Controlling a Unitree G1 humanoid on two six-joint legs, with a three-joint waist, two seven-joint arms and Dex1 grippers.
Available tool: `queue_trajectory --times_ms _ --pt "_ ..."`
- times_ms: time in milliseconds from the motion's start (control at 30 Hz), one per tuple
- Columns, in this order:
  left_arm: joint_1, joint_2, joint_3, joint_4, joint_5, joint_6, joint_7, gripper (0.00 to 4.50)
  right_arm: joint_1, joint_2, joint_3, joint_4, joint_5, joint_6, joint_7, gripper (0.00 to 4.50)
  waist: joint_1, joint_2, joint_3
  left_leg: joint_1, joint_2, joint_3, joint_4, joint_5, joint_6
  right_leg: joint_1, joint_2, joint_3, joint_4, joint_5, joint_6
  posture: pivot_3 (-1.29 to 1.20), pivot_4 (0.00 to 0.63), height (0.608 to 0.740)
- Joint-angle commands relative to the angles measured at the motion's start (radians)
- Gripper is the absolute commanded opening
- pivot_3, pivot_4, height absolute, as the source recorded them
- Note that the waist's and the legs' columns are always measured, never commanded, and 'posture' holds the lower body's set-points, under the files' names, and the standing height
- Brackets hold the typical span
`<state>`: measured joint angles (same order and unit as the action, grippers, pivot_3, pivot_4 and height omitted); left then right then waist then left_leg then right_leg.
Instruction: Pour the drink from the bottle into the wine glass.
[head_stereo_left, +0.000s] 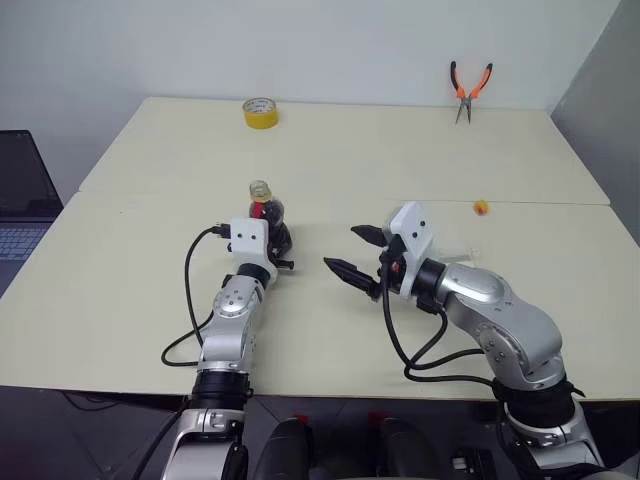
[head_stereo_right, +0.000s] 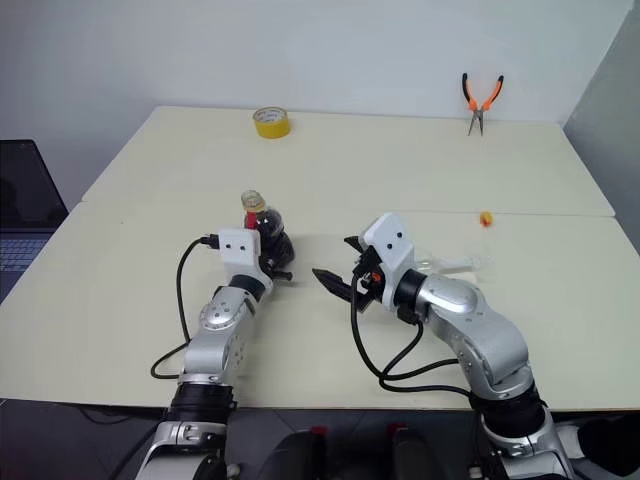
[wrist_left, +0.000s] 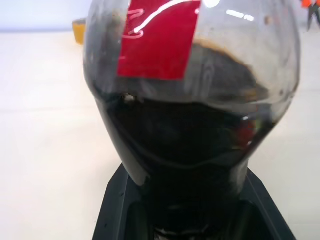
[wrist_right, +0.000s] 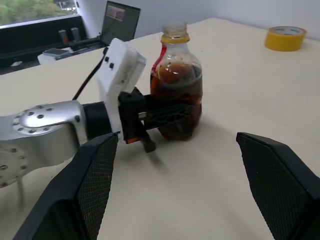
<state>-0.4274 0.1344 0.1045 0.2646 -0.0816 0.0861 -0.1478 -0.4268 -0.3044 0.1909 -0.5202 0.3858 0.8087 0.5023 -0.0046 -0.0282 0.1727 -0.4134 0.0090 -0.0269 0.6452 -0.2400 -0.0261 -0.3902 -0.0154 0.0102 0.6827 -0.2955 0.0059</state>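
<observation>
The bottle (head_stereo_left: 266, 208) stands upright left of the table's middle, its mouth uncapped with a yellow ring under it (wrist_right: 174, 38). The dark brown drink (wrist_left: 185, 145) fills the lower part of its body. My left gripper (head_stereo_left: 275, 240) is shut on the bottle's belly, and its black fingers (wrist_right: 167, 114) clasp it from the near side. My right gripper (head_stereo_left: 342, 248) hovers open to the right of the bottle, pointing at it, with nothing between its fingers (wrist_right: 95, 185). A clear object, apparently the wine glass (head_stereo_right: 462, 264), lies on the table behind my right wrist, mostly hidden.
A yellow tape roll (head_stereo_left: 260, 113) sits at the far left of the table and orange-handled pliers (head_stereo_left: 469, 88) at the far right. A small yellow-and-red object (head_stereo_left: 481, 208) lies right of centre. A laptop (head_stereo_left: 20, 200) stands off the table's left edge.
</observation>
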Motion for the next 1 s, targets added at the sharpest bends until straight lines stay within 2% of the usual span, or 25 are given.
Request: queue_trajectory --times_ms 33,200,467,1000 --pt "-0.052 0.025 0.036 0.064 -0.019 -0.059 -0.005 0.95 -0.002 0.005 0.010 -0.034 0.004 -0.021 -0.004 4.04 -0.001 0.000 0.000 0.000 0.000 0.000 0.000 0.000 0.000 0.000 0.000 0.000 0.000 0.000 0.000 0.00 0.150 0.740" --pt "-0.094 0.042 0.066 0.149 -0.035 -0.104 0.008 0.95 -0.013 0.031 0.030 -0.026 -0.001 -0.027 -0.020 4.04 -0.002 0.000 0.000 0.000 0.000 0.000 0.000 0.000 0.000 0.000 0.000 0.000 0.000 0.000 0.000 0.00 0.150 0.740" --pt "-0.151 0.071 0.088 0.237 0.006 -0.195 0.119 0.95 -0.024 0.054 0.039 -0.012 -0.017 -0.034 -0.046 4.04 -0.004 0.000 0.000 0.000 0.000 0.000 0.000 0.000 0.000 0.000 0.000 0.000 0.000 0.000 0.000 0.00 0.150 0.740" --pt "-0.279 0.107 0.114 0.490 -0.035 -0.242 0.056 0.95 -0.040 0.061 0.051 -0.008 -0.010 -0.043 -0.047 4.04 -0.001 0.000 0.000 0.000 0.000 -0.001 0.000 0.000 0.000 0.000 0.000 -0.001 0.000 0.000 0.000 0.00 0.150 0.740"
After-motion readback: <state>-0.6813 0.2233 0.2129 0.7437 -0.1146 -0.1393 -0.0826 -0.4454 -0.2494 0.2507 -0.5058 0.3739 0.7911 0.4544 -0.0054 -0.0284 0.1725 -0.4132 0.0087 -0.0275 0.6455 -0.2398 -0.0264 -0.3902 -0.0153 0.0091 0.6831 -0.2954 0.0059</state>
